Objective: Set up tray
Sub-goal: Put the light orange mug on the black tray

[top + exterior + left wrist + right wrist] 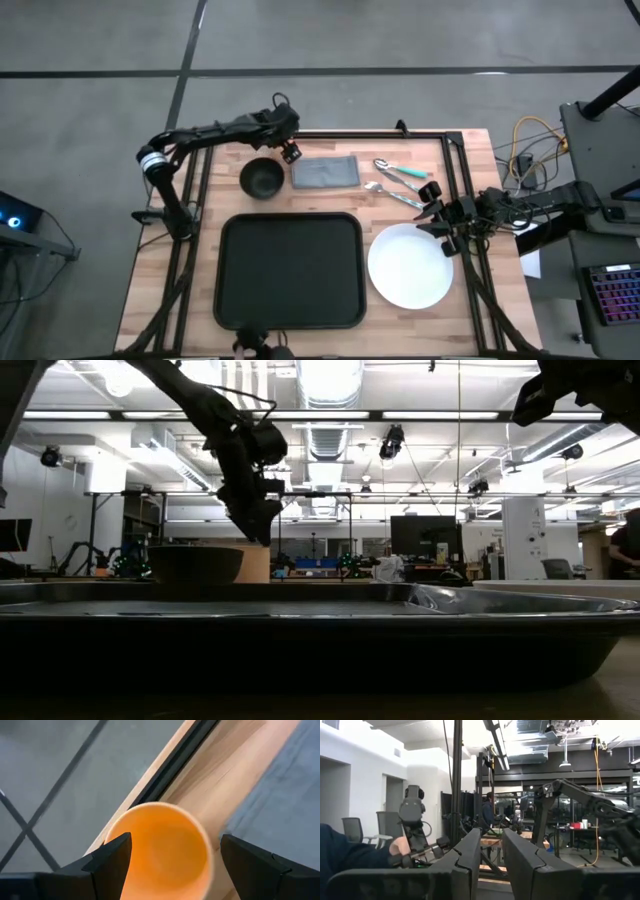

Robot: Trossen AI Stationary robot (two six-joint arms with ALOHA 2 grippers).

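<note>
The black tray (290, 270) lies flat at the table's near middle and fills the foreground of the low view (300, 635). An orange cup (160, 852) stands near the far edge, behind the black bowl (262, 178), and shows in the low view (256, 563). My left gripper (289, 150) hangs open just above the cup, pointing steeply down, with a finger (112, 862) on either side of the rim. My right gripper (430, 212) waits raised at the table's right, by the white plate (410, 265). Its fingers (470, 855) stand a narrow gap apart with nothing between.
A folded grey cloth (325, 172) lies right of the bowl. Utensils with teal handles (400, 180) lie farther right. A black frame rail (175, 762) runs along the table's far edge beside the cup. A person's sleeve and hand (350, 855) show in the room beyond.
</note>
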